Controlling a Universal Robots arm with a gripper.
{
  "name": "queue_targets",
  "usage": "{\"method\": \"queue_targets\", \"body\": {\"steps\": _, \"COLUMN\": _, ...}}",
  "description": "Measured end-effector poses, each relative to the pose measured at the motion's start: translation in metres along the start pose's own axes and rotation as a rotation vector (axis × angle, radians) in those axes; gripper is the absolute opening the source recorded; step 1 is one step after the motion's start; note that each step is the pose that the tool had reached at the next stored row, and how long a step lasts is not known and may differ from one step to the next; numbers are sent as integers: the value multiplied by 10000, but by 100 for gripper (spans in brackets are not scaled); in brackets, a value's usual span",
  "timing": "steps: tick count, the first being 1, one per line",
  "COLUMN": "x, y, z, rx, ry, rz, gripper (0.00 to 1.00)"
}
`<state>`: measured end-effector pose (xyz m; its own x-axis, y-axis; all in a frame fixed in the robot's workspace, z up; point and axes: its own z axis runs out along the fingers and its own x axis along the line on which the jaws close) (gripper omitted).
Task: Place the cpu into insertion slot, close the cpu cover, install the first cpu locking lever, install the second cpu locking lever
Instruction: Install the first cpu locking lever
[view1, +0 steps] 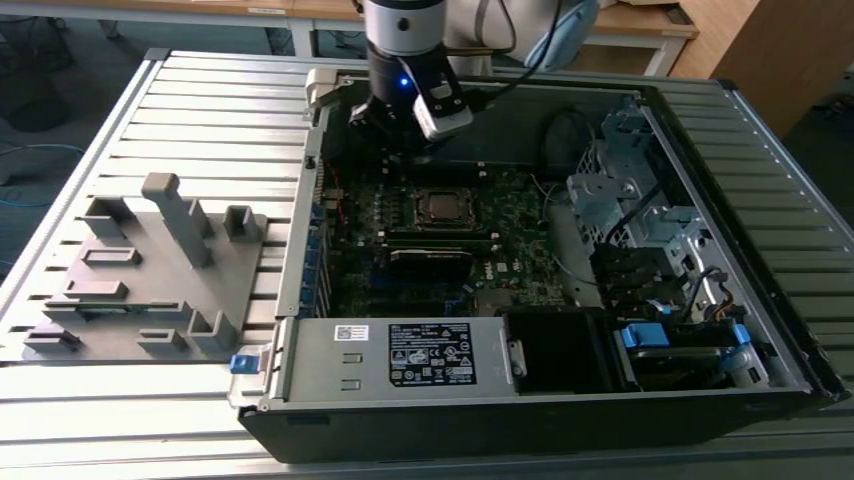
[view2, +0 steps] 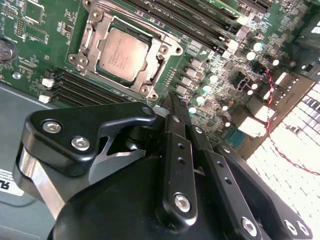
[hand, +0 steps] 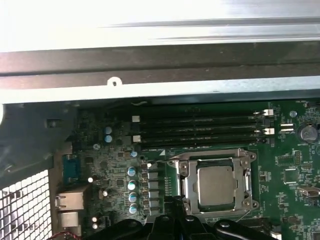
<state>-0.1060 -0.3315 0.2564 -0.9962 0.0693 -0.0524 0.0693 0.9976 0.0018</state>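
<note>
The cpu (view2: 122, 55) already lies flat in the slot (view1: 418, 200) on the motherboard (view2: 30, 30). The cover (view2: 147, 82) lies down over it, so its frame surrounds the grey top on all sides. By my judgement the first two steps are finished and the work now stands at the locking levers. Thin metal bars run along the edges of the cover, but I cannot tell whether either one is hooked under its catch.

The tool (view2: 172, 100) hangs above the board, just beside one edge of the cover, and I cannot tell if it touches anything. In the second wrist view its two fingers (view2: 177, 150) meet at the tips and nothing is between them, so it is clenched and empty. In the exterior view the tool stands over the far part of the open case (view1: 534, 400), which lies on the ribbed worktop (view1: 200, 100).

A lever step, as I judge it, calls for a narrow closed tip pressed exactly on the thin bar, pushing it down and sideways under the catch. Small parts stand close to the slot, so there is little room for error.
</note>
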Motion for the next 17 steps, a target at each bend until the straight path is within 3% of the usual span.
{"method": "queue_targets", "body": {"steps": 7, "x": 91, "y": -8, "z": -4, "rx": -6, "ry": -17, "rz": 1, "gripper": 10}}
{"method": "queue_targets", "body": {"steps": 13, "x": 106, "y": -10, "z": -6, "rx": -41, "ry": -16, "rz": 1, "gripper": 10}}
{"method": "queue_targets", "body": {"steps": 14, "x": 106, "y": -10, "z": -5, "rx": -135, "ry": -9, "rz": 7, "gripper": 10}}
{"method": "queue_targets", "body": {"steps": 17, "x": 107, "y": -10, "z": -5, "rx": -619, "ry": 24, "rz": 33, "gripper": 10}}
